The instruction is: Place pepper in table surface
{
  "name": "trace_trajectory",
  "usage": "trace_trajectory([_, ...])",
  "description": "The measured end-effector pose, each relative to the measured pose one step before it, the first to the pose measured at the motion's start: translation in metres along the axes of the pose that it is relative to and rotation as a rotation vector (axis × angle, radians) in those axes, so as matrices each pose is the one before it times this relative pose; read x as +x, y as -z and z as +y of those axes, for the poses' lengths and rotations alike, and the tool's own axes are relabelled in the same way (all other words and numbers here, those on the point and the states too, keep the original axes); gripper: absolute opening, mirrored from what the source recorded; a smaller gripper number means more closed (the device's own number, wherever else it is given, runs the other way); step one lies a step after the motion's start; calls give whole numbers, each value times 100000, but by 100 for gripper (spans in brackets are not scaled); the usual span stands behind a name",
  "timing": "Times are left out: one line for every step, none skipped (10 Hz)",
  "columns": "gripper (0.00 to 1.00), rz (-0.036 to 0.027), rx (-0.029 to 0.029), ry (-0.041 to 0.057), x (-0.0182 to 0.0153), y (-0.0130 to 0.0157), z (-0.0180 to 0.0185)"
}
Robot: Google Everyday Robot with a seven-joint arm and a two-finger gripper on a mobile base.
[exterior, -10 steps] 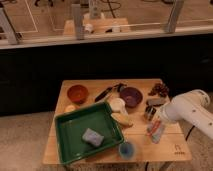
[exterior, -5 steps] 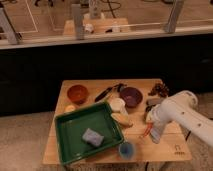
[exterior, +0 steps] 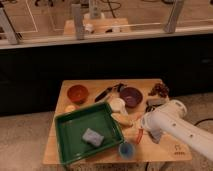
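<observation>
Nearest the camera, one blue cup [exterior: 126, 149] stands at the front edge of the table surface [exterior: 165, 150], a pale planked wooden top. Just right of it the white arm [exterior: 182, 131] reaches in from the lower right, and its gripper [exterior: 142, 131] sits low over the boards between the cup and a tan oblong food item [exterior: 122, 119]. The pepper [exterior: 138, 135], one slim red-orange sliver, shows right at the gripper's tip, pointing down toward the wood beside the cup; the pincer is clamped on it.

To the left, one green tray [exterior: 75, 142] lies tilted on the table, with one grey-blue sponge [exterior: 92, 137] inside it.

Moving back: one white round cup [exterior: 117, 104], one purple bowl [exterior: 131, 96], one dark utensil [exterior: 106, 92] lying at a slant, one orange bowl [exterior: 77, 93] at the back left, a small pale round item [exterior: 70, 108] in front of it, and a dark cluster [exterior: 159, 90] at the back right corner.

Beyond the table runs a dark low wall [exterior: 50, 65], topped by a pale rail with grey posts [exterior: 78, 21]. Behind that, a second wooden table [exterior: 75, 27] carries a few small things, on a light floor.
</observation>
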Motion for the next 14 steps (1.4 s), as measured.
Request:
trace_trajectory([8, -523, 1160, 2908, -547, -271, -203])
trace_trajectory([18, -761, 945, 1061, -411, -251, -76])
trace_trajectory([30, -737, 738, 869, -319, -262, -119])
trace_trajectory([39, -515, 478, 737, -119, -171, -162])
trace_trajectory([48, -599, 347, 541, -112, -215, -142])
trace_trajectory([60, -807, 149, 847, -86, -345, -231])
trace_trajectory([70, -763, 25, 764, -32, -316, -225])
trace_trajectory([76, -574, -97, 811, 20, -275, -192])
trace_trajectory([80, -618, -211, 197, 35, -300, -85])
trace_trajectory([80, -562, -274, -682, 60, -219, 80])
trace_trajectory([80, -673, -635, -2218, 260, -202, 327])
trace_trajectory([80, -1672, -710, -4481, 498, -338, 487])
trace_trajectory([80, -3624, -60, -6669, 621, -355, 750])
trace_trajectory([80, -3184, -162, -4411, 295, -307, 472])
